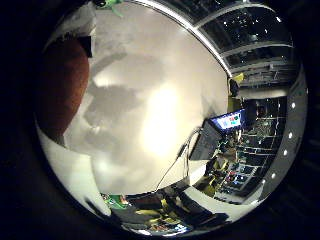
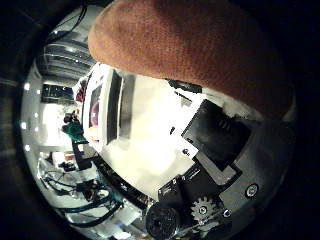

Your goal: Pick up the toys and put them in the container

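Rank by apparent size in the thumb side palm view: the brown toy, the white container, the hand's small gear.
1. Brown toy, largest, though it sits close to the palm.
2. White container.
3. Small gear on the hand.

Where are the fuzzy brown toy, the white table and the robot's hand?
brown toy (image 2: 190, 42), thumb side view, its fuzzy middle.
white table (image 1: 155, 100), little finger side view, bare top.
hand (image 2: 215, 150), thumb side view, black body.

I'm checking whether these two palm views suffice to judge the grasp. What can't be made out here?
- Orange-brown plush toy: fills the thumb side view close to the palm and is cut off by the edge, so its shape is unclear.
- Robot hand: only black and geared parts show; whether its fingers curl round the toy cannot be told.
- Container: seen small and side-on on the white table; its contents are unreadable.
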`<action>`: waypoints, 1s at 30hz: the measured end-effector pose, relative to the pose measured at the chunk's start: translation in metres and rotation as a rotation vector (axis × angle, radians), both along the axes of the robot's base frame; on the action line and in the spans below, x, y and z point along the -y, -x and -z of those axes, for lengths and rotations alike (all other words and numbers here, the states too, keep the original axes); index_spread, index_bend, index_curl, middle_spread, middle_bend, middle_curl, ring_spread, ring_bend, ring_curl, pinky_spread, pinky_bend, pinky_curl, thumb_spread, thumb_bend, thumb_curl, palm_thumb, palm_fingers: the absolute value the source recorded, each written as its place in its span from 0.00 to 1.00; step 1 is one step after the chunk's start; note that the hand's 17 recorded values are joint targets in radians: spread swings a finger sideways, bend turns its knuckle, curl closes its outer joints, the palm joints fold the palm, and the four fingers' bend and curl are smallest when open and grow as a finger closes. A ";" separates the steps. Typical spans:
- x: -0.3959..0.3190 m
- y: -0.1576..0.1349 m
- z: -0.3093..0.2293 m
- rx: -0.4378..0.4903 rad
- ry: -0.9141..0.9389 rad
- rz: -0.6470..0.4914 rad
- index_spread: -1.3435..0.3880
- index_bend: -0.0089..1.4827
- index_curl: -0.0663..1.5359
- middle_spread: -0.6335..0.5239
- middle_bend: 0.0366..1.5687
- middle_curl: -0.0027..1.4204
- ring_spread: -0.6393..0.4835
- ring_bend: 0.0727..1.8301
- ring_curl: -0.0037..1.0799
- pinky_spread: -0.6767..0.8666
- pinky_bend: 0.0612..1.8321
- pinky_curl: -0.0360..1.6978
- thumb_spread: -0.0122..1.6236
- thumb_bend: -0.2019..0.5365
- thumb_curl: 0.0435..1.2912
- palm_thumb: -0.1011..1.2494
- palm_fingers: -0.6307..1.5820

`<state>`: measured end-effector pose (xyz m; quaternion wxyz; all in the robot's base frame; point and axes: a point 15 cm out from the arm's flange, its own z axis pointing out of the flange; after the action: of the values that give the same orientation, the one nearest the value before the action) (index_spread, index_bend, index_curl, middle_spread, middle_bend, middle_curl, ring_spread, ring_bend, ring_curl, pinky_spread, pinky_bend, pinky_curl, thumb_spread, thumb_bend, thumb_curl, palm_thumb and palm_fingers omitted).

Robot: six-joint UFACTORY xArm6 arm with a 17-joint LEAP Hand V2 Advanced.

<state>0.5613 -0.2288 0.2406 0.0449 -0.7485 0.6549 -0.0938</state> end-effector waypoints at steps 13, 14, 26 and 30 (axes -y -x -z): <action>-0.207 0.046 -0.061 0.070 -0.039 -0.252 0.60 0.74 0.64 0.39 0.83 0.60 0.33 0.71 0.77 0.32 0.68 0.62 0.72 0.26 0.33 0.84 0.74; -0.228 0.047 -0.063 0.073 -0.049 -0.273 0.61 0.74 0.64 0.40 0.83 0.60 0.33 0.71 0.78 0.32 0.67 0.63 0.72 0.26 0.33 0.84 0.74; -0.418 0.041 -0.035 0.081 -0.106 -0.465 0.61 0.64 0.61 0.41 0.79 0.55 0.34 0.67 0.73 0.28 0.58 0.61 0.72 0.25 0.31 0.78 0.77; -0.440 0.051 -0.013 0.032 -0.086 -0.529 0.55 0.43 0.56 0.40 0.49 0.44 0.40 0.49 0.67 0.32 0.47 0.58 0.70 0.22 0.29 0.73 0.20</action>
<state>0.5101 0.2113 0.2538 0.1101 -0.8894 0.4393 -0.0625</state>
